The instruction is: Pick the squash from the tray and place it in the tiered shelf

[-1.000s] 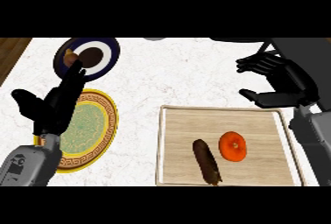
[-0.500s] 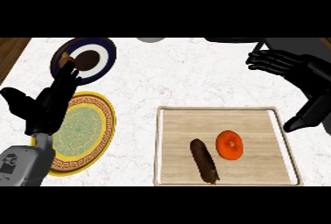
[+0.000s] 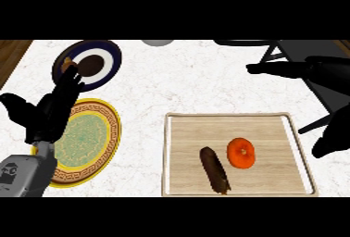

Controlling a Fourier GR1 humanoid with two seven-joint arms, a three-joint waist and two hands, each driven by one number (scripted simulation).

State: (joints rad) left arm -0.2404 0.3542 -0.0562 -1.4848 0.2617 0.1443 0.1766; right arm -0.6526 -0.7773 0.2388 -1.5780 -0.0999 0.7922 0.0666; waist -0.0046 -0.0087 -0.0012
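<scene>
A: Where's the squash [image 3: 241, 152] seen?

B: On the wooden tray [image 3: 184, 185], approx. mid-tray, just beside a dark brown elongated veg [image 3: 215, 170]. It's left of and below the right hand [image 3: 333, 88], well apart from its fingers [image 3: 270, 69]; nothing is held.

A: Fingers' state, right side?

B: Can't be told: a dark shape is seen at the right edge, w/ fingers pointed left over the counter [image 3: 198, 88].

A: Left hand [image 3: 46, 113]?

B: Fingers are held straight, spread, tips up toward the dark-rimmed plate [image 3: 110, 59]; the gold-rimmed green plate [image 3: 92, 139] lies just right of them.
</scene>
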